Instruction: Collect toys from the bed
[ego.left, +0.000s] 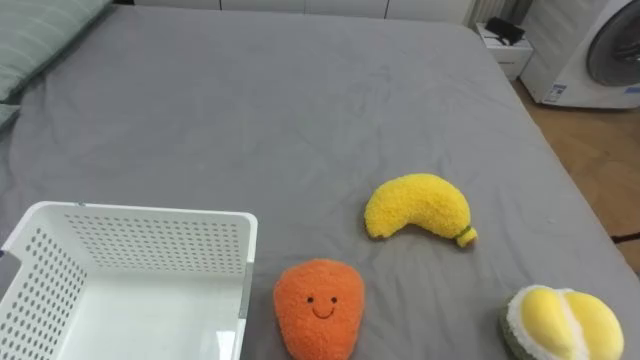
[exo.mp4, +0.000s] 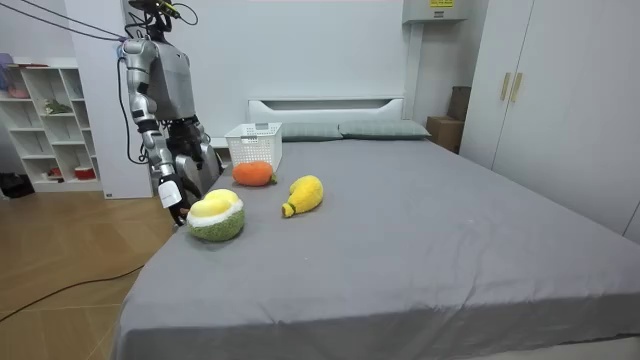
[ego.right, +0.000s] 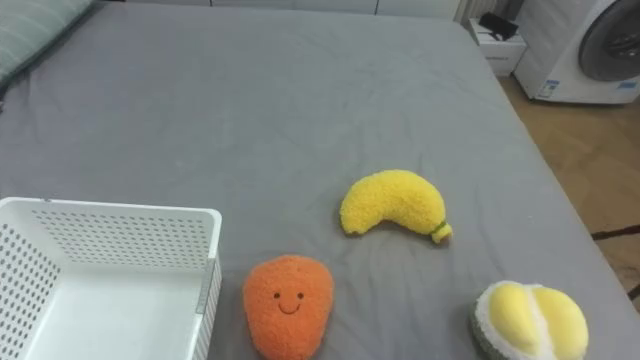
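Right robot hand (exo.mp4: 172, 197), open and empty, is hanging by the bed's (ego.left: 300, 90) edge; orange toy (ego.left: 318, 305) beside basket (ego.left: 60, 250) is meriting first pickup

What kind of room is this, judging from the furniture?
Most likely a bedroom: a wide bed with a grey sheet, grey pillows against a white headboard, and tall white wardrobe doors nearby.
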